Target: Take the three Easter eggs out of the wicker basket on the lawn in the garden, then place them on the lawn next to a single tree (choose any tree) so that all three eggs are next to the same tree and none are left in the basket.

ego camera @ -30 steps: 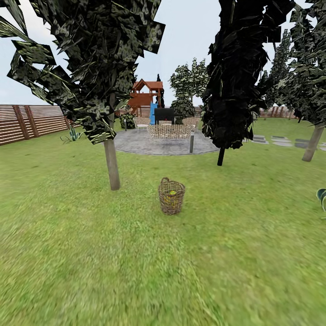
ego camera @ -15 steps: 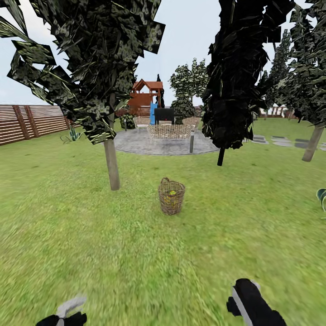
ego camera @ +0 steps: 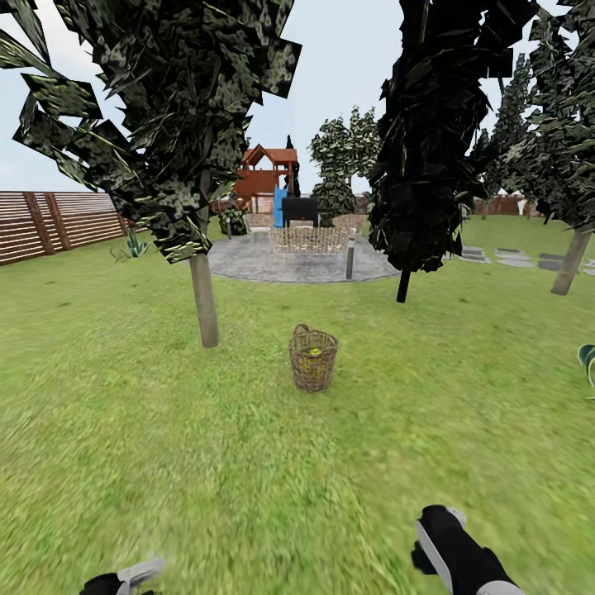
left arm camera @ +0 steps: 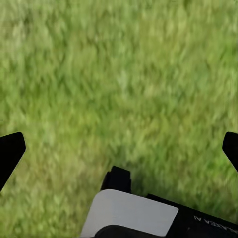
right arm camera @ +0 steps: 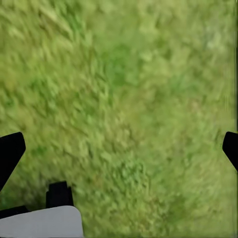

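Wicker basket (ego camera: 313, 359) upright mid-lawn (ego camera: 165, 430), yellow Easter egg (ego camera: 315, 352) inside, tree (ego camera: 204, 306) nearby. Left claw (left arm camera: 119, 148) and right claw (right arm camera: 119, 148) spread wide over grass, empty.

Outdoor scene, flat overcast daylight, pale grey-blue sky (ego camera: 347, 58). Brown slatted fence (ego camera: 49, 223) runs along the left side. Round grey paved patio (ego camera: 297, 260) mid-distance, pale woven chairs (ego camera: 307, 240) on it, a black box-shaped unit (ego camera: 299, 210) behind them. Red-brown wooden playset (ego camera: 266, 178) with blue slide further back. Near-black-leaved thin-trunk tree (ego camera: 426, 140) just right of the patio. Grey stepping slabs (ego camera: 512, 258) set in the grass at right. Small spiky plant (ego camera: 132, 245) near the fence.
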